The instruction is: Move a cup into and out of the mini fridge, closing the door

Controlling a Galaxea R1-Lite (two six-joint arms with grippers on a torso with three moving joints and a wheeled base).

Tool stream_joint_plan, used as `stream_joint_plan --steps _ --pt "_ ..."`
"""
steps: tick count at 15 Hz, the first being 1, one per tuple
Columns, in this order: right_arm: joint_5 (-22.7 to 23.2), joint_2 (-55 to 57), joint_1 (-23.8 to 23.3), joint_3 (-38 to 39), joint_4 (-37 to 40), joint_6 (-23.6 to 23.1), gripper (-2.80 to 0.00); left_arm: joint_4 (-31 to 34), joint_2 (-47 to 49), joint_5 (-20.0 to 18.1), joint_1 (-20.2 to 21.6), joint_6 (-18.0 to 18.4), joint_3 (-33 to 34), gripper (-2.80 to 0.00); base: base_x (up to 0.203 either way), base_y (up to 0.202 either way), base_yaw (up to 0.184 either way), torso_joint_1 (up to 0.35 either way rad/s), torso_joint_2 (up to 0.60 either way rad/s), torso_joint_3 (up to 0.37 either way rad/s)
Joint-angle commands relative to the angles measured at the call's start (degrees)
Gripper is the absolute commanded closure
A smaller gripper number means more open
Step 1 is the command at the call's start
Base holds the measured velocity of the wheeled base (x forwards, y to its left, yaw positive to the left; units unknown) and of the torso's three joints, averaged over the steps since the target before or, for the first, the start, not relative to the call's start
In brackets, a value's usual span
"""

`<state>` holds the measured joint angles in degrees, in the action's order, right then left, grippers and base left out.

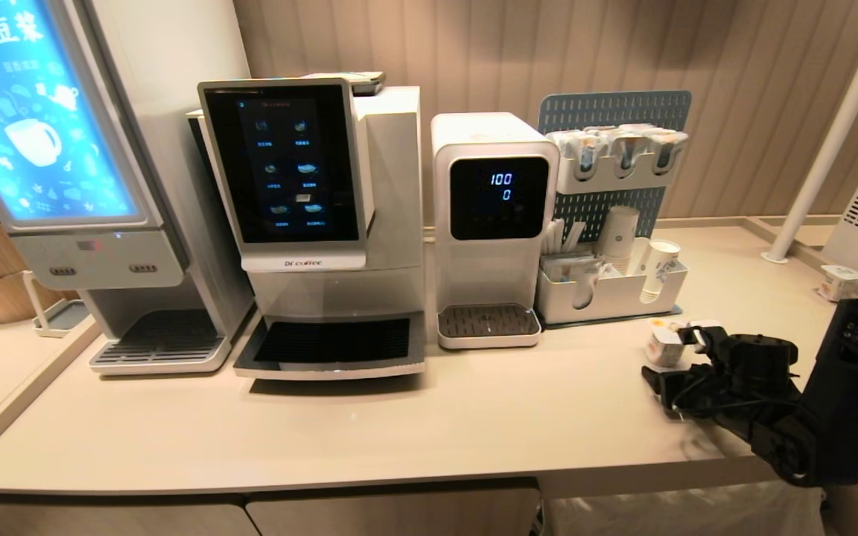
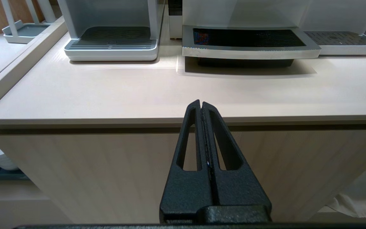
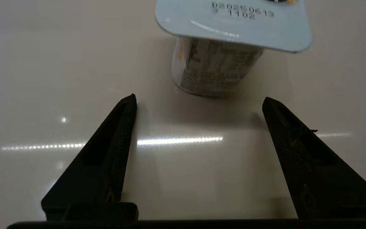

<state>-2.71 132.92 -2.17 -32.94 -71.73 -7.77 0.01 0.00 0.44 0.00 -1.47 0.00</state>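
Head view: coffee machine [image 1: 310,223] badge reads "Dr coffee"; water dispenser [image 1: 492,223] display shows "100" over "0"; a lit blue panel on the far-left machine [image 1: 42,112] carries Chinese characters. White organizer tray [image 1: 608,294] holds stacked paper cups and sachets. Right gripper [image 3: 199,98] low over the beige counter [image 1: 399,417], fingers spread wide, holding nothing. The cup [image 3: 214,66] stands upright on the counter just beyond the fingertips, between their lines, not touched; a printed date code shows on its lid. A second tub [image 1: 842,281] sits well off beside a white post. Left gripper [image 2: 201,105] pressed closed, empty, before the counter edge.
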Motion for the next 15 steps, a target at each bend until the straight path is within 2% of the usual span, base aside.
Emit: stream_joint_plan --steps 1,4,9,12,14,15 --pt "0.56 -4.47 0.02 8.19 -5.92 0.07 -2.80 -0.01 0.09 0.00 0.00 -0.03 0.09 0.00 0.000 0.000 0.000 0.000 0.00 0.000" --pt "1.86 -10.38 -0.02 21.17 -13.83 0.21 -2.80 -0.01 0.09 0.00 0.00 -0.03 0.09 0.00 0.000 0.000 0.000 0.000 0.00 0.000" --pt "3.34 -32.75 0.13 31.03 -14.69 1.13 -2.80 -0.01 0.09 0.00 0.00 -0.03 0.09 0.00 0.000 0.000 0.000 0.000 0.00 0.000" --pt "3.46 -49.48 0.14 32.00 -6.08 1.26 -2.80 -0.01 0.09 0.00 0.00 -0.03 0.09 0.00 0.000 0.000 0.000 0.000 0.00 0.000" --pt "3.54 -63.49 0.18 30.27 5.47 1.26 -2.80 -0.01 0.09 0.00 0.00 -0.03 0.09 0.00 0.000 0.000 0.000 0.000 0.00 0.000" --pt "3.73 -71.75 0.22 27.70 14.64 1.31 -2.80 -0.01 0.09 0.00 0.00 -0.03 0.09 0.00 0.000 0.000 0.000 0.000 0.00 0.000"
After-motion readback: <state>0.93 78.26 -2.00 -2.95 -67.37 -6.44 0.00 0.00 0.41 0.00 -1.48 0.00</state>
